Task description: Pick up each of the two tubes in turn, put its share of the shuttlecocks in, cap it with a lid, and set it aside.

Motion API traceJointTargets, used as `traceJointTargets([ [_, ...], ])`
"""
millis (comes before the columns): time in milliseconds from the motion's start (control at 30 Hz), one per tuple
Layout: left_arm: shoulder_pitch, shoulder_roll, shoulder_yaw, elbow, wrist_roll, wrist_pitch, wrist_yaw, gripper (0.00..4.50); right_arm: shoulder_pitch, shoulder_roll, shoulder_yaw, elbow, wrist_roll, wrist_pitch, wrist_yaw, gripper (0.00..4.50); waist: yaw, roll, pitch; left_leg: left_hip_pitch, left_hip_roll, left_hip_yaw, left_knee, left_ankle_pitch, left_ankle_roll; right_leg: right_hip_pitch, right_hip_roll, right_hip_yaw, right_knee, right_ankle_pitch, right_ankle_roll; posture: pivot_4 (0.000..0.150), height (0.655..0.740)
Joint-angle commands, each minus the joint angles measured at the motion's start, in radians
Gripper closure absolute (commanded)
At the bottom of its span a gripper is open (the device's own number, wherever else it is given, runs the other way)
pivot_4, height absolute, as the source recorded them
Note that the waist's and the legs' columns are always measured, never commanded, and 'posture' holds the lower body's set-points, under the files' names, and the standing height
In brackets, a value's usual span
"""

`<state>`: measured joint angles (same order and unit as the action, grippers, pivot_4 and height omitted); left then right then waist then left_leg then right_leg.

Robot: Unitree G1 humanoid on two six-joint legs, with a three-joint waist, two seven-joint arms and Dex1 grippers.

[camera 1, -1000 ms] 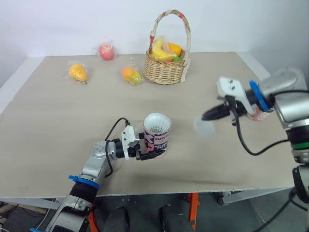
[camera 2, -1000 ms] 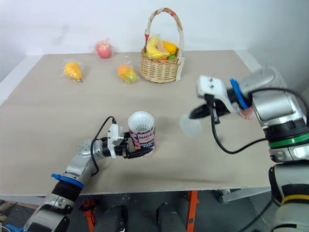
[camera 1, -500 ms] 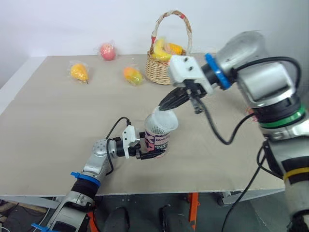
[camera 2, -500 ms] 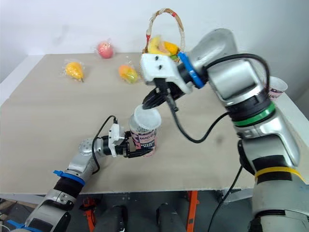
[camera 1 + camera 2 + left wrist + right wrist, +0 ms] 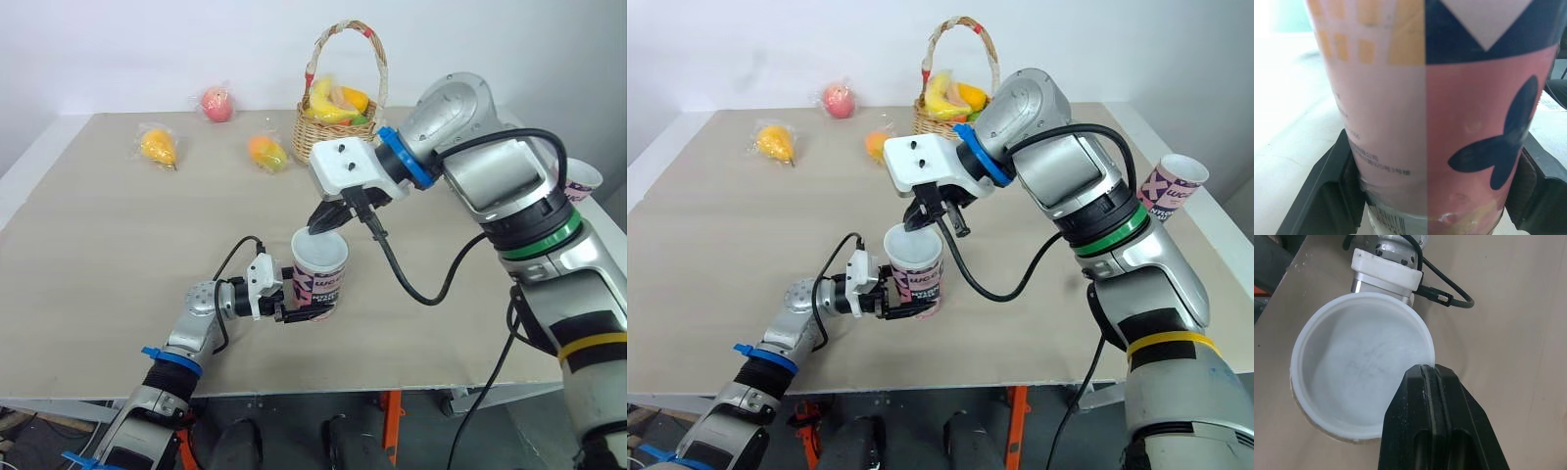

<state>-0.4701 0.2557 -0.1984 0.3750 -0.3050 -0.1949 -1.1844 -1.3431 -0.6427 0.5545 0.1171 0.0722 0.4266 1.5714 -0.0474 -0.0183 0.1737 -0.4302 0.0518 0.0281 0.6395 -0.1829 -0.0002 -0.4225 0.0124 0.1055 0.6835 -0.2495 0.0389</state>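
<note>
Left eye view, and we have the tube (image 5: pixel 318 290) standing upright on the table (image 5: pixel 98 255), a little toward 6 o'clock from the table's middle. The left tool (image 5: pixel 306 309) is clamped around its lower part, one black finger on each side of the pink and navy wrapper; in the left wrist view those fingers (image 5: pixel 1332 191) press flat against the tube wall. Over the top we see the right tool (image 5: pixel 319 226) reaching in from 1 o'clock, its two fingers drawn narrow and pinching the rim of the translucent white lid (image 5: pixel 322 257). The lid lies across the tube's mouth, hollow side up; in the right wrist view a sliver of the tube's edge peeks out beneath it on one side, so we cannot tell whether it is pressed home. Out at the table's 3 o'clock edge we spot the second tube (image 5: pixel 1180 186), upright, its mouth capped. At 12 o'clock stands the wicker basket (image 5: pixel 338 137) with fruit inside, and three bagged fruits (image 5: pixel 158 146) lie well apart around 10 to 11 o'clock.
</note>
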Motion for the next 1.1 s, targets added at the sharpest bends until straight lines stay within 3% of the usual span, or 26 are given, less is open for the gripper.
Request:
traceJointTargets([
  [33, 0.015, 0.021, 0.001, 0.022, 0.027, 0.022, 0.007, 1.2, -0.003, -0.036, -0.005, -0.03, -0.028, -0.05, 0.041, 4.43, 0.0, 0.0, 0.0, 0.0, 0.0, 0.0, 0.0, 0.0, 0.0, 0.0, 0.0, 0.0, 0.0, 0.0, 0.0, 0.15, 0.74],
  [700, 0.011, 0.032, 0.018, 0.013, 0.027, 0.035, 0.014, 1.2, 0.097, -0.061, -0.001, -0.125, -0.135, -0.285, 0.027, 4.43, 0.0, -0.001, -0.002, 0.001, 0.0, 0.0, 0.0, 0.0, 0.0, 0.0, 0.0, 0.0, 0.0, 0.0, 0.0, 0.15, 0.74],
  [833, 0.013, 0.03, 0.021, 0.011, 0.028, 0.035, 0.017, 1.2, 0.125, -0.032, -0.01, -0.132, -0.156, -0.268, -0.004, 3.14, 0.0, -0.002, -0.003, 0.001, 0.0, 0.0, 0.0, 0.0, 0.0, 0.001, 0.0, 0.0, 0.0, -0.001, 0.0, 0.15, 0.74],
  [967, 0.017, 0.031, 0.023, 0.004, 0.025, 0.038, 0.02, 1.2, 0.124, 0.0, -0.033, -0.112, -0.174, -0.233, -0.038, 1.07, -0.001, -0.002, -0.004, 0.006, 0.001, 0.001, -0.001, 0.0, 0.0, 0.004, 0.0, 0.0, 0.0, -0.001, -0.001, 0.15, 0.74],
  [1067, 0.017, 0.031, 0.023, 0.004, 0.024, 0.04, 0.021, 1.2, 0.113, 0.013, -0.046, -0.096, -0.183, -0.211, -0.042, 0.1, -0.001, -0.002, -0.006, 0.007, 0.001, 0.001, -0.002, 0.0, 0.0, 0.005, 0.0, 0.0, 0.0, -0.003, -0.005, 0.15, 0.74],
  [1100, 0.017, 0.031, 0.024, 0.004, 0.023, 0.04, 0.022, 1.2, 0.107, 0.018, -0.051, -0.087, -0.186, -0.201, -0.045, 0.1, -0.001, -0.002, -0.006, 0.007, 0.001, 0.001, -0.002, 0.0, 0.0, 0.005, 0.0, 0.0, 0.0, -0.002, -0.004, 0.15, 0.74],
])
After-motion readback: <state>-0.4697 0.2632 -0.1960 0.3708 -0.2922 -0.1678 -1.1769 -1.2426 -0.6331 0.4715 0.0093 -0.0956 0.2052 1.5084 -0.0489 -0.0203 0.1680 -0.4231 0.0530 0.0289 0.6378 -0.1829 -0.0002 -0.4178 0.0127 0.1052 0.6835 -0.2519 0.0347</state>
